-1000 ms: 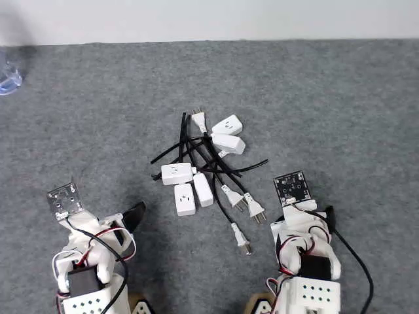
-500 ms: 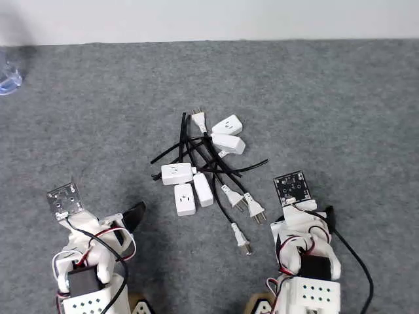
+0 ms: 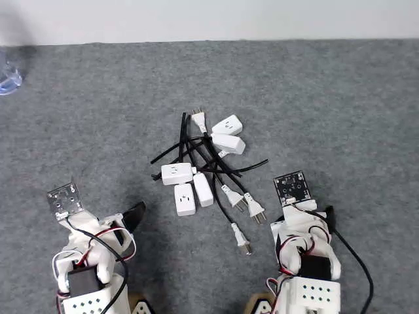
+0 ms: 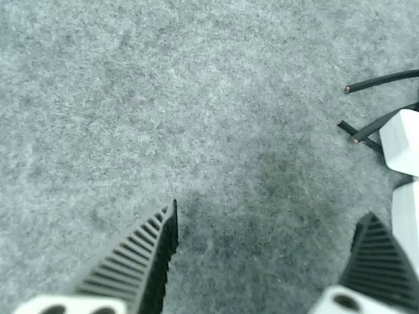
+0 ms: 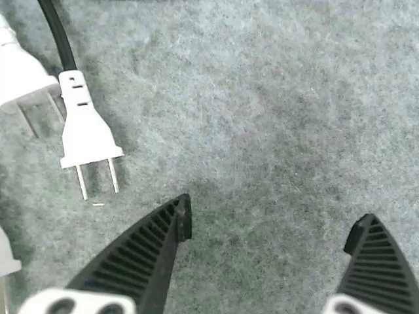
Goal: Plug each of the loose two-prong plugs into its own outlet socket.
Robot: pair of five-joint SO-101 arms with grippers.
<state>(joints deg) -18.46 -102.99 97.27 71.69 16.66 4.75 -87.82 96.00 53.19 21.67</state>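
Several white outlet sockets lie in a heap mid-table, among them one socket (image 3: 177, 173) and a second socket (image 3: 184, 199) at its near left, tangled with black cords (image 3: 196, 147). Loose two-prong plugs lie around it: one plug (image 3: 198, 120) at the far side, another plug (image 3: 255, 208) and a third plug (image 3: 241, 239) at the near right. My left gripper (image 4: 272, 212) is open over bare carpet, with socket corners (image 4: 402, 140) just beyond one fingertip. My right gripper (image 5: 275, 209) is open and holds nothing; a white plug (image 5: 85, 134) lies just beside it, prongs toward me.
Grey carpet (image 3: 327, 104) covers the whole table, with wide free room around the heap. A clear bluish object (image 3: 9, 78) sits at the far left edge. Both arm bases stand at the near edge.
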